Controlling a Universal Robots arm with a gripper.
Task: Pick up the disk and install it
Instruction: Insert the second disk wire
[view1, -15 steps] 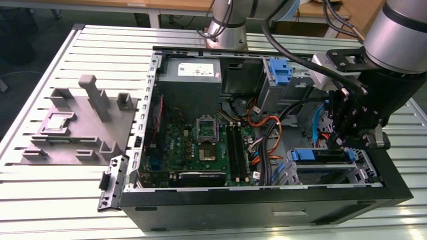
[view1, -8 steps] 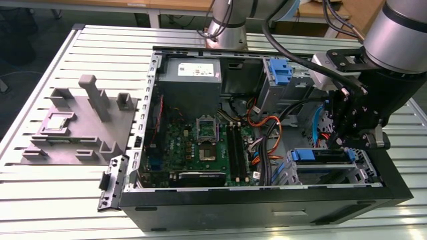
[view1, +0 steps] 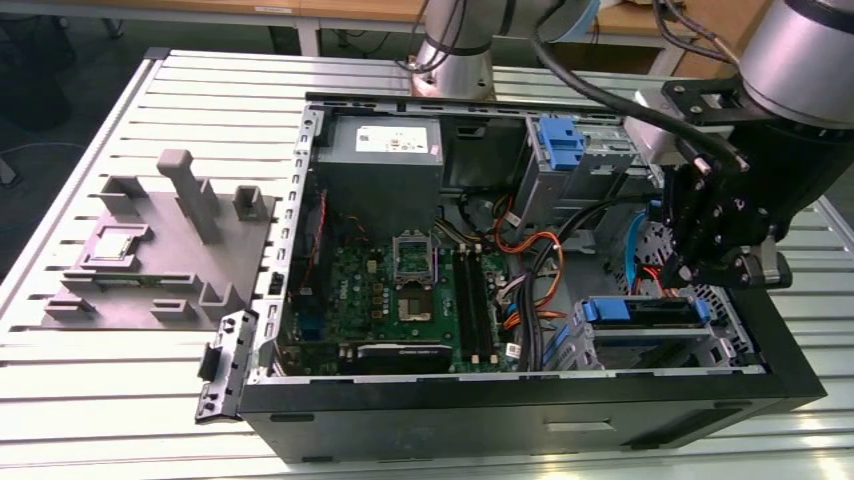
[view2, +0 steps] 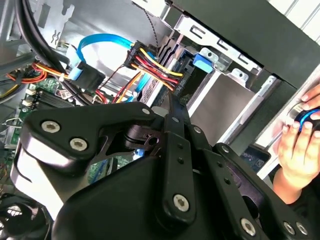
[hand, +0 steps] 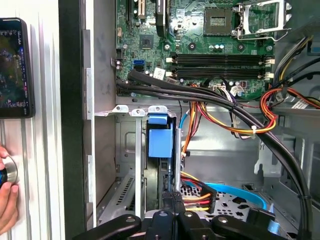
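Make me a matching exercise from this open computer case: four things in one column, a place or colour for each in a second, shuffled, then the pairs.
Things
1. grey plastic stand with upright posts
2. green motherboard
3. blue plastic carrier tab
4. black robot gripper

Places
A. on the floor of the black computer case
B. over the case's end at the exterior view's right
C. on the slatted table, outside the case
D. in the metal drive cage

Pairs: 1-C, 2-A, 3-D, 4-B
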